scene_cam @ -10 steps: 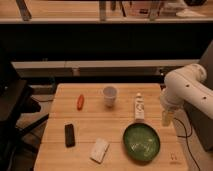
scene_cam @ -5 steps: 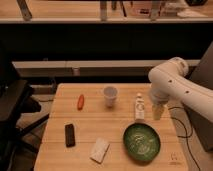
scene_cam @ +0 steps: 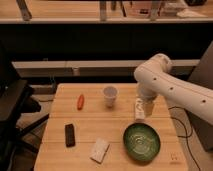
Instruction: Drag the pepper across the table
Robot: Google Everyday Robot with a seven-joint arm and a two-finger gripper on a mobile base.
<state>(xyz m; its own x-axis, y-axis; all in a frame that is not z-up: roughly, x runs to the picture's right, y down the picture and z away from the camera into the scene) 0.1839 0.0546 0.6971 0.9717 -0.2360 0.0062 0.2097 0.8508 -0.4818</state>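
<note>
The arm has swung left over the last second, so the claw (scene_cam: 147, 105) now hangs just beside the little white bottle (scene_cam: 139, 110), right of the cup (scene_cam: 110, 95). Can't tell if the claw is open or closed. The pepper (scene_cam: 80, 101) hasn't budged; it's lying on the left side of the surface (scene_cam: 117, 125), well apart from the claw. I'd say it's on the approach, with no dragging yet and the cup in the way.

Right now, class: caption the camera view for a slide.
Gripper near the white cup and green bowl; the pepper lies untouched left of the cup on the table.
</note>
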